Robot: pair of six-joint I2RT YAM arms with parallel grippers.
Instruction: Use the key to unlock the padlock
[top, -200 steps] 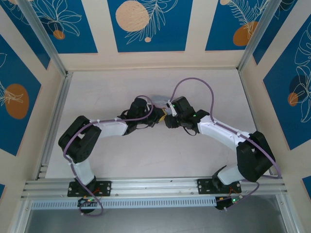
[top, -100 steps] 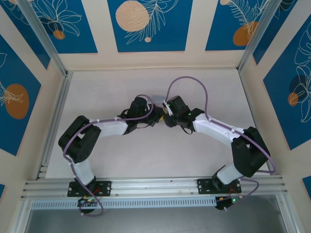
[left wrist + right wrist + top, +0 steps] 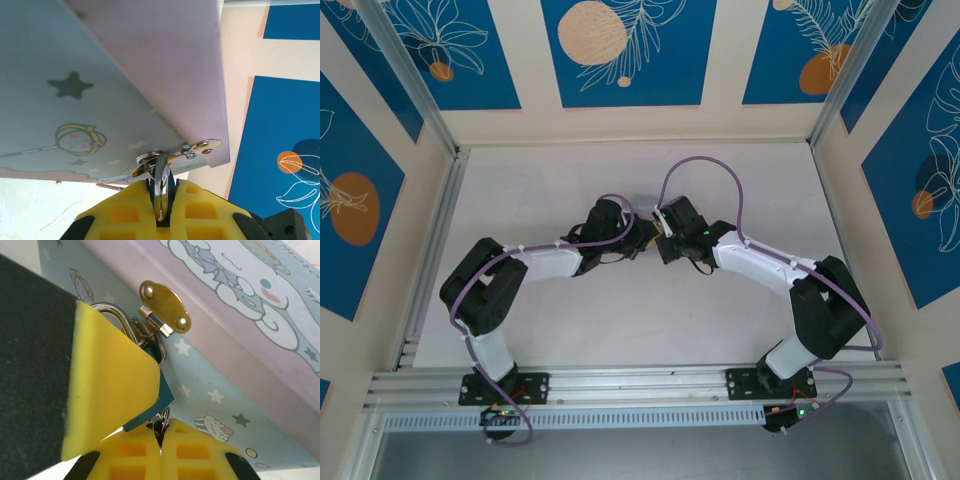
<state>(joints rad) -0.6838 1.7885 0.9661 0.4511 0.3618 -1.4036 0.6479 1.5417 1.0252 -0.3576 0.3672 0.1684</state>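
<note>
status: unlocking in progress, not complete. the left fingers [image 3: 140, 206] are clenched on the padlock [image 3: 164, 390], its blue body pinched between the yellow pads and its grey shackle rising from between them. the shackle passes through the staple under the brass hasp [image 3: 162, 307] on the tin box [image 3: 240, 390], just above the left fingers. the right fingers [image 3: 150, 446] are clenched on a small dark piece, taken to be the key [image 3: 159, 428], directly below the padlock body and touching or very nearly touching its underside. whether the key is seated in the keyhole cannot be told; the left finger hides that face. judgement: lock gripped and key presented, both done. outstanding: confirm insertion, turn the key, release the shackle. the shackle appears closed. both arms meet above the middle of the desk [image 3: 620, 330].
</note>
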